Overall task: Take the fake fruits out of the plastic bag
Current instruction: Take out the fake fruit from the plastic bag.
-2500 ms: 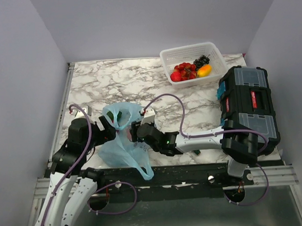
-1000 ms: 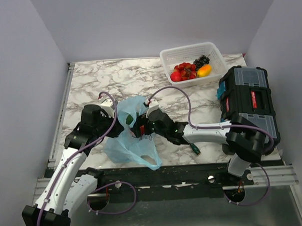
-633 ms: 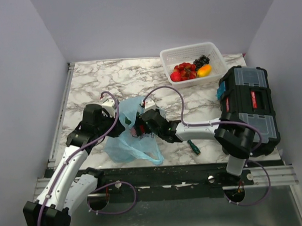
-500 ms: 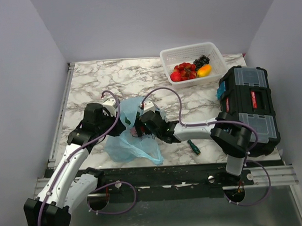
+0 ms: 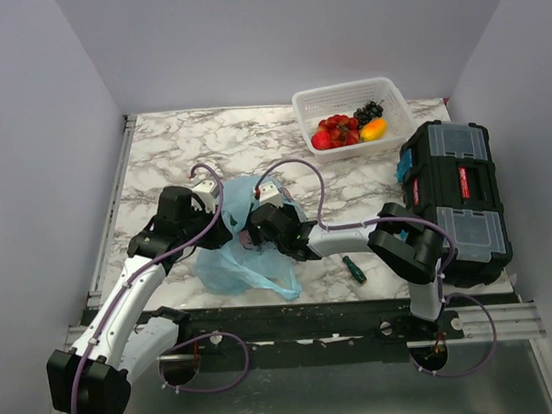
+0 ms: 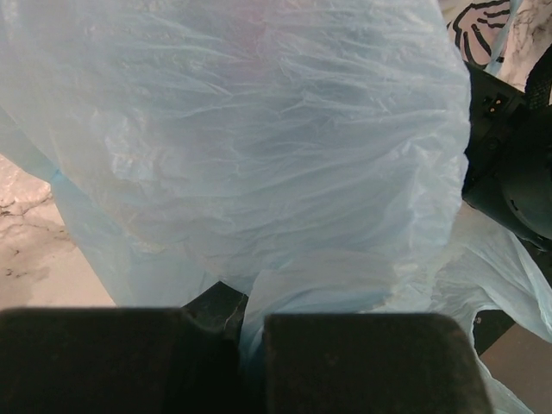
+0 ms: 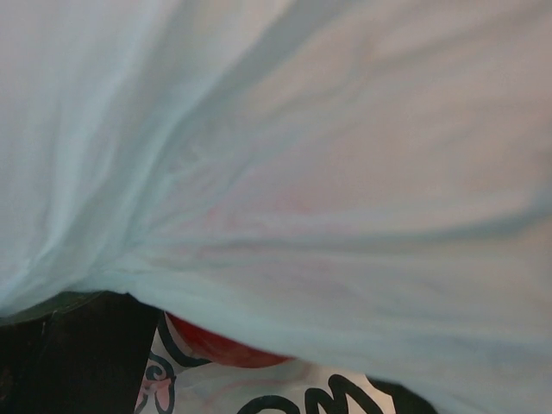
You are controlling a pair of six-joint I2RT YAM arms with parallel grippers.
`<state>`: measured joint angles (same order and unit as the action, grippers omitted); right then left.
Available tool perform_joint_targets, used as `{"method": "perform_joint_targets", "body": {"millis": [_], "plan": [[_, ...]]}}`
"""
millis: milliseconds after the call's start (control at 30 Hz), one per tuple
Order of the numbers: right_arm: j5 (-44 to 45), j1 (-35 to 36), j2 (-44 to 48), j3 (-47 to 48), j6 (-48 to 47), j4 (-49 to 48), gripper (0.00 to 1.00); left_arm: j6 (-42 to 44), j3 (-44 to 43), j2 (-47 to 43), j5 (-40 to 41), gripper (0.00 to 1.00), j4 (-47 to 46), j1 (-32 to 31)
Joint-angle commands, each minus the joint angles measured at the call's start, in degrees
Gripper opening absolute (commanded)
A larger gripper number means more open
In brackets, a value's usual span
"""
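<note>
Plastic bag (image 5: 234, 264), thin and light blue, lies crumpled on the marbled surface (image 5: 191, 146) close to its near edge, and both arms meet at it. The left hand (image 5: 220, 230) is at the bag's left side, clamped tight on a fold of the film. Seen from the left wrist, the film bulges up just above the 2 dark fingers (image 6: 112, 358) and runs down between them. The right hand (image 5: 251, 234) reaches in at the bag's right side, at its mouth, with the jaws spread wide. Film drapes across the right wrist's view, so I cannot tell whether the jaws touch anything. Under that film 1 red fruit (image 7: 220, 349) shows, against a dark-printed part of the bag.

Well apart from the bag, far back and to its right, a white basket (image 5: 306, 103) holds several red fruits (image 5: 335, 131), 1 orange-yellow fruit (image 5: 373, 129) and a dark grape bunch (image 5: 370, 109). A black toolbox (image 5: 459, 199) sits to the bag's right at the edge of the surface. A small green-handled tool (image 5: 353, 269) lies between the bag and the toolbox.
</note>
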<state>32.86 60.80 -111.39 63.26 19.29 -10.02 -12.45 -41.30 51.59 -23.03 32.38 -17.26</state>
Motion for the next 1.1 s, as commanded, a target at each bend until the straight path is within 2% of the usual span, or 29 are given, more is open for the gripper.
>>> {"method": "perform_joint_targets", "body": {"millis": [0,133,233,367,533,633,833,1067], "plan": [[2.6,0.2,0.7,1.2,-2.3,-4.4,0.94,0.6,-0.1,0.4,-2.2,0.00,-0.8,0.2],[3.4,0.3,0.1,1.3,-1.7,-4.7,0.88,0.6,-0.1,0.1,-2.1,0.00,-0.7,0.2],[3.0,0.3,1.0,0.5,-1.8,-5.5,0.78,0.6,-0.1,-0.3,-1.7,0.00,-0.7,0.2],[0.7,0.3,4.2,-2.1,-1.9,-7.2,0.51,0.7,-0.1,-0.7,-1.2,0.00,-0.6,0.2],[-2.8,0.3,8.9,-3.9,-1.2,-5.9,0.30,0.7,0.0,-1.1,-0.8,0.00,-0.7,0.2],[-8.2,0.2,12.8,-6.7,-0.4,-7.2,0.24,0.7,0.0,-1.4,-0.8,0.00,-0.6,0.2],[-26.9,0.2,17.4,-10.1,1.2,-6.9,0.14,0.8,0.0,-1.8,-0.5,0.00,-0.7,0.2],[-39.4,0.2,20.0,-12.1,5.6,-9.0,0.12,0.8,0.0,-2.4,0.0,0.00,-0.8,0.2]]}}
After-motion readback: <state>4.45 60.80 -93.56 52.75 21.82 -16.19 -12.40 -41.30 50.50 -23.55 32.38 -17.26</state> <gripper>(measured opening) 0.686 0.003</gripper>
